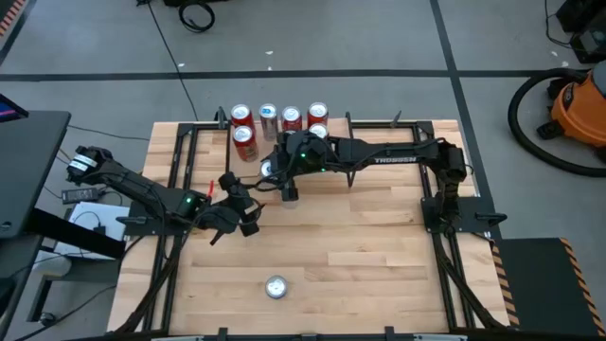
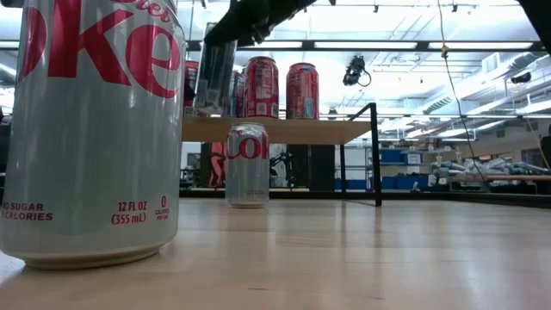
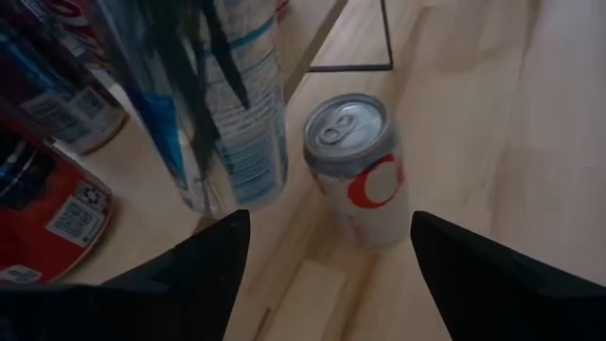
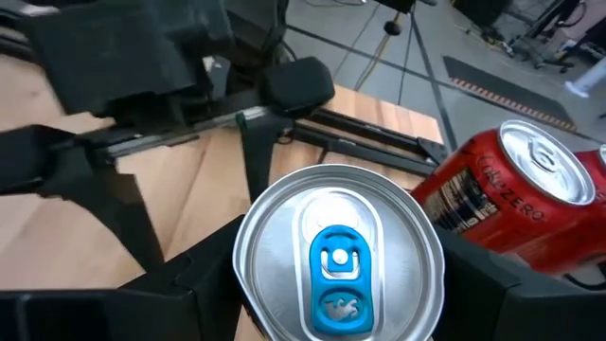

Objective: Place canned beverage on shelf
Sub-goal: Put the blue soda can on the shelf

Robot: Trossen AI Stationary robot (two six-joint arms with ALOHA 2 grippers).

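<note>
A robotics lab or workshop — a butcher-block table [image 1: 360, 246] stands on a grey concrete floor [image 1: 331, 38] marked with dark tape lines, and cables trail across it. An orange shop vacuum [image 1: 579, 106] with a black hose sits off the right arm's side. Beyond the table the low view shows a long hall — strip lights [image 2: 362, 44] overhead, hanging cords, benches and blue bins [image 2: 400, 157] far back.

Silver cola can [image 2: 90, 129] before shelf [image 2: 275, 130]

floor: grey concrete [image 1: 379, 38] | ceiling: strip lights [image 2: 362, 45] | corner: orange shop vacuum [image 1: 578, 104]
</note>
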